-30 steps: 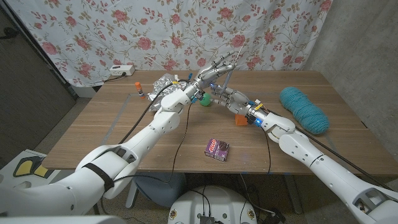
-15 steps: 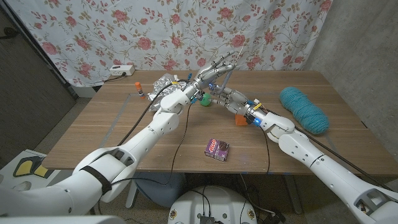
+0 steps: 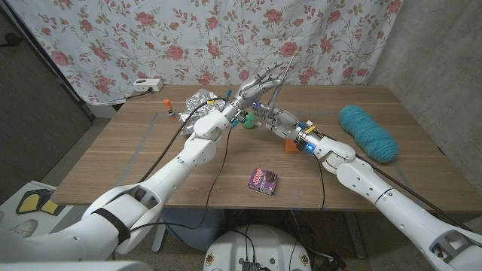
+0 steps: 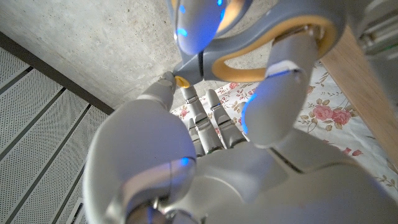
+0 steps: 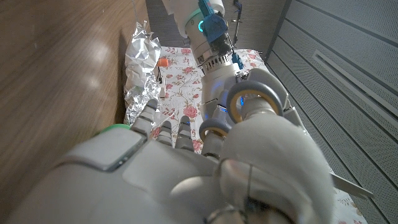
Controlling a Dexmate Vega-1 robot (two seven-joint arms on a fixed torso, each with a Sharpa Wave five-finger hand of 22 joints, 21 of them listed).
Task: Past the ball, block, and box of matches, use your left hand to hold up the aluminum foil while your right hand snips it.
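Head view, foil: aluminum foil (image 3: pixel 197 99) lies crumpled on the table (image 3: pixel 151 158), left of both hands.
Left hand (image 3: pixel 258 84): raised, fingers spread, holding part of the scissors.
Right hand (image 3: pixel 271 118): gripping scissors (image 3: pixel 282 75).

The head camera looks down from above the near edge over the whole table (image 3: pixel 151 150) toward the flowered curtain (image 3: pixel 188 38). Each wrist camera sits close behind its own hand, facing along the fingers. The curtain appears in all three views; the crumpled foil (image 5: pixel 140 68) appears in the head and right wrist views.
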